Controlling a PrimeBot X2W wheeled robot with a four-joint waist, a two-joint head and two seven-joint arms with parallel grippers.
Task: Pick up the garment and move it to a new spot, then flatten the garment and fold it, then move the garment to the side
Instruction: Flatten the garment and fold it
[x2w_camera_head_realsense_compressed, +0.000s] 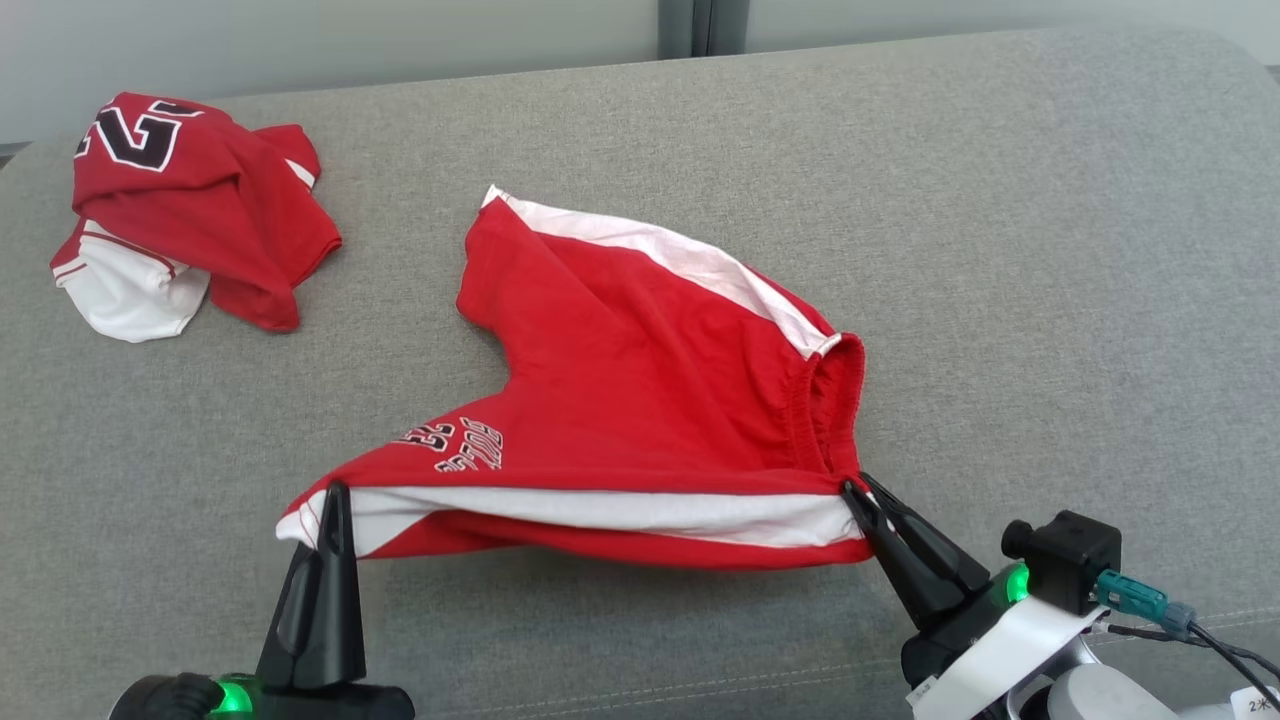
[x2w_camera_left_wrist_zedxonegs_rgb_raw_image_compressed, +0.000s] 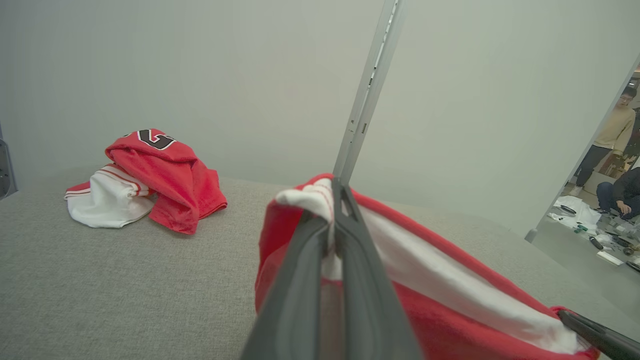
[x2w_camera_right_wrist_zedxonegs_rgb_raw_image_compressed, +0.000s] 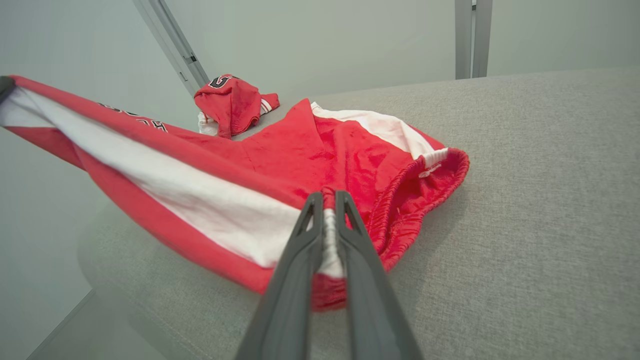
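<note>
**Shorts mid-carry, pinched at both ends**

Clamping jaws of left gripper tight on leg-hem corner of red shorts; clamping jaws of right gripper on waistband end, w/ a sliver of cloth btwn them. Stretching white side stripe taut btwn the two. Holding near edge lifted off grey cushion, w/ far leg and rest of waistband lying on it, approx mid-surface.

Risks, judging from here:
- Gripping only a thin bit of hem at left, so prob slipping out if pulling apart harder or jerking.
- Dragging far leg across cushion fabric, likely bunching or tucking it under instead of flattening.
- Lowering w/ slack, prob trapping a crease along stripe.
- Swinging too far left, risking snagging crumpled red-and-white top at far-left corner.

Room:
- Leaving plenty of bare cushion right of and beyond shorts, less at left b/c of that top.
- Hanging stripe close over front edge, per right wrist view, so needing to keep cloth inboard.
- Rounding off at far-right corner, w/ wall right behind back edge.
</note>
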